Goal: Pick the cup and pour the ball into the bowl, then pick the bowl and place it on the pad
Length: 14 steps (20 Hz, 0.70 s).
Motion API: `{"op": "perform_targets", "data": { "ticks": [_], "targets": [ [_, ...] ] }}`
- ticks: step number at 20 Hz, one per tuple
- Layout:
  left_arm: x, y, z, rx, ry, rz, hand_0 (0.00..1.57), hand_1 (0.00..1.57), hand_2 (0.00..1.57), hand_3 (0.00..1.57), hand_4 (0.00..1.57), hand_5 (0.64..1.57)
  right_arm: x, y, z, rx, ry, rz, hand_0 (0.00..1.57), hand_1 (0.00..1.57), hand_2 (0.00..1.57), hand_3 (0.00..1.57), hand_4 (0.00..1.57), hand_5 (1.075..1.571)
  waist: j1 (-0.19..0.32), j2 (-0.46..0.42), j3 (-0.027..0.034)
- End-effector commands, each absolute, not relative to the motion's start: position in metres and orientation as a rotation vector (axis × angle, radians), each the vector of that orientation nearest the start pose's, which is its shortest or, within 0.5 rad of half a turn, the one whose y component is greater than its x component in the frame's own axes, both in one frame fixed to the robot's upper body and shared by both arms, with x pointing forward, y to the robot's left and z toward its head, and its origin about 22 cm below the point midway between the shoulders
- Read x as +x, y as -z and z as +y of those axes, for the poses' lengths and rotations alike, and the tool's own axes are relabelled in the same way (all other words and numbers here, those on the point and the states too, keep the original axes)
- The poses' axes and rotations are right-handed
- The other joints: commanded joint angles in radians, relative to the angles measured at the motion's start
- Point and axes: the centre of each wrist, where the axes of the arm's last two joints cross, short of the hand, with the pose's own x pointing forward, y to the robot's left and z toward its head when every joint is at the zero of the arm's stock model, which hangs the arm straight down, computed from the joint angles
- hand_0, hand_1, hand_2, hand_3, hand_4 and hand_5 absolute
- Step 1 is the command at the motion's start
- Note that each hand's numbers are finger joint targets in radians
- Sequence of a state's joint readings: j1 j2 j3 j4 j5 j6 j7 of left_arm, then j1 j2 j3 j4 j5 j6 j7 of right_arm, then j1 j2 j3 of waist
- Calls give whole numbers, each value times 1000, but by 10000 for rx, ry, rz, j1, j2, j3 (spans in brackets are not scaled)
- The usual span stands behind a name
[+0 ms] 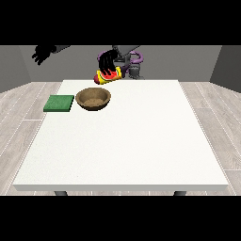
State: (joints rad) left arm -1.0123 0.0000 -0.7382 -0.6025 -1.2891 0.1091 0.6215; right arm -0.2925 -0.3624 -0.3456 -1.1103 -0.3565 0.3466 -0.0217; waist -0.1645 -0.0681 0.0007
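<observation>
White table fills the view, and near its far left corner sits the brown wooden bowl, with the green pad just beside it at the left edge. Above the bowl's far rim, the hand at the view's right has its fingers curled round the red and yellow cup, tipped on its side. The hand at the view's left hangs off the table, fingers curled, holding nothing. Can't make out the ball.

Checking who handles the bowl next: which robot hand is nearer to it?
The left, at the view's right. That robot hand holds the cup tipped just above and behind the bowl. The other robot hand hangs raised, far off beyond the green pad.
</observation>
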Motion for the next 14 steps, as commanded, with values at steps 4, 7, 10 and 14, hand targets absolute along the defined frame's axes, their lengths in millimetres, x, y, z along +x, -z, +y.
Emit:
{"op": "perform_targets", "data": {
  "ticks": [4,7,10,14],
  "targets": [
    [353,-48,5,15858,16773,-12778,0,0,1056,1547,1106,1570,290,-16,-411,425,1187,-15818,0,0,0,271,691,1548,639,246,-3],
    [384,-71,48,15112,14008,-14176,319,319,1496,1545,1105,1570,280,-20,-425,268,1678,-15492,0,0,0,271,691,1548,939,-194,-18],
    [390,-90,70,12430,11257,-15596,1042,1042,1571,1438,1269,1567,274,-20,-435,-153,2005,-15536,0,0,0,143,726,1546,1633,-7,-42],
    [398,-108,111,9409,7237,-16340,635,635,936,669,1285,1545,270,-4,-418,-264,2428,-15274,0,0,0,132,777,1559,2205,-193,-129]
  ]
}}
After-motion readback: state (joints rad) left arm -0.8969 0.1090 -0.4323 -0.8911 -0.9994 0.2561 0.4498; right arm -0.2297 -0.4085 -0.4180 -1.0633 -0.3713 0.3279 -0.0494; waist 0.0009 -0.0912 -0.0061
